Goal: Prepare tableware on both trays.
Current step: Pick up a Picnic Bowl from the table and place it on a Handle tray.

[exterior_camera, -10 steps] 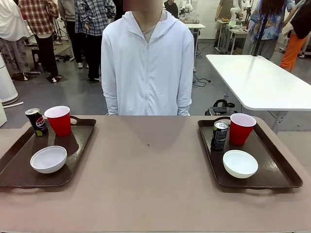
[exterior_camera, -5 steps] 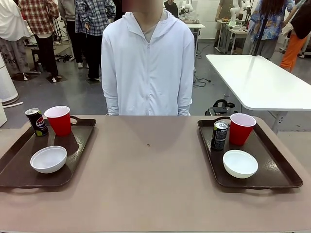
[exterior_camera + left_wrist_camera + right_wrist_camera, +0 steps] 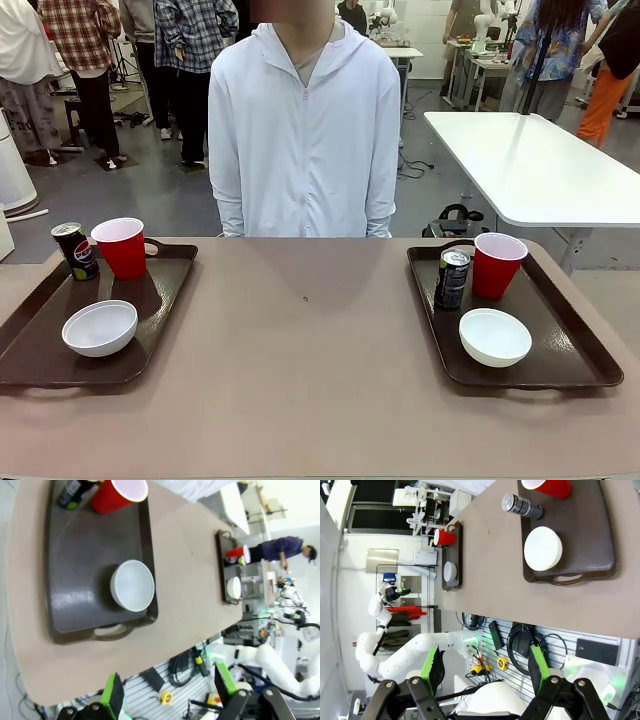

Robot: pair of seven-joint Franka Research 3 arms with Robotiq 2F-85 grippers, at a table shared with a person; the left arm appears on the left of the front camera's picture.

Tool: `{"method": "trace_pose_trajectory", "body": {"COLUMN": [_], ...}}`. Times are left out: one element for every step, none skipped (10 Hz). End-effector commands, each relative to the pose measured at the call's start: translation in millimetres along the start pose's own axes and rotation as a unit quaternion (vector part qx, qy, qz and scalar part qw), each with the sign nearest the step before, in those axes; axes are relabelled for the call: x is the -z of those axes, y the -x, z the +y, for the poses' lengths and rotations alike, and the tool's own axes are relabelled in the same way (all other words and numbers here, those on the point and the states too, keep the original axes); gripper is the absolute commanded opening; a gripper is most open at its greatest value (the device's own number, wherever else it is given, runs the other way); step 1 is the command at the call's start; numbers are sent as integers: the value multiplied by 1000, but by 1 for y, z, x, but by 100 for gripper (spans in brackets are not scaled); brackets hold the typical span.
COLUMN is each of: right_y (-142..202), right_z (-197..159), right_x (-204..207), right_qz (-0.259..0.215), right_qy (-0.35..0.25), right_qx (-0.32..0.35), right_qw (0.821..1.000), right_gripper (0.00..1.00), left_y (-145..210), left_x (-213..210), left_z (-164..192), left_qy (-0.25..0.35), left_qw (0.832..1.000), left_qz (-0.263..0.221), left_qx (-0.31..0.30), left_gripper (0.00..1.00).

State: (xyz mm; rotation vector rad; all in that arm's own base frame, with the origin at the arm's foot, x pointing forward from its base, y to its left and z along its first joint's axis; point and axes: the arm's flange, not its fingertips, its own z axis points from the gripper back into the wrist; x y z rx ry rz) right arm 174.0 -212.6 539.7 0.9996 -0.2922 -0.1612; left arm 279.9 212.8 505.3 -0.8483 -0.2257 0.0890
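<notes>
Two trays sit on the table (image 3: 310,380): left tray (image 3: 40,345) holds cup (image 3: 122,248), can (image 3: 76,251), bowl (image 3: 100,328); right tray (image 3: 570,345) likewise. Left gripper (image 3: 167,692) and right gripper (image 3: 485,670) hang off the table's near edge, fingers spread, empty.

We are seeing bright, even overhead light, sharp throughout. Glare is streaking the right tray; wrist views are bowing beyond it.
</notes>
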Motion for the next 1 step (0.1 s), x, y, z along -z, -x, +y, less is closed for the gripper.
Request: {"method": "trace_pose_trajectory", "body": {"right_y": [-1], "right_z": [-1], "right_x": [1], "right_qz": [-3], "right_qy": [1], "right_qx": [0], "right_qw": [1000], "right_gripper": [89], "left_y": [2], "left_x": [-6], "left_z": [2], "left_qy": [8], "left_qw": [1000], "left_qz": [-18], "left_qx": [-2], "left_gripper": [96]}}
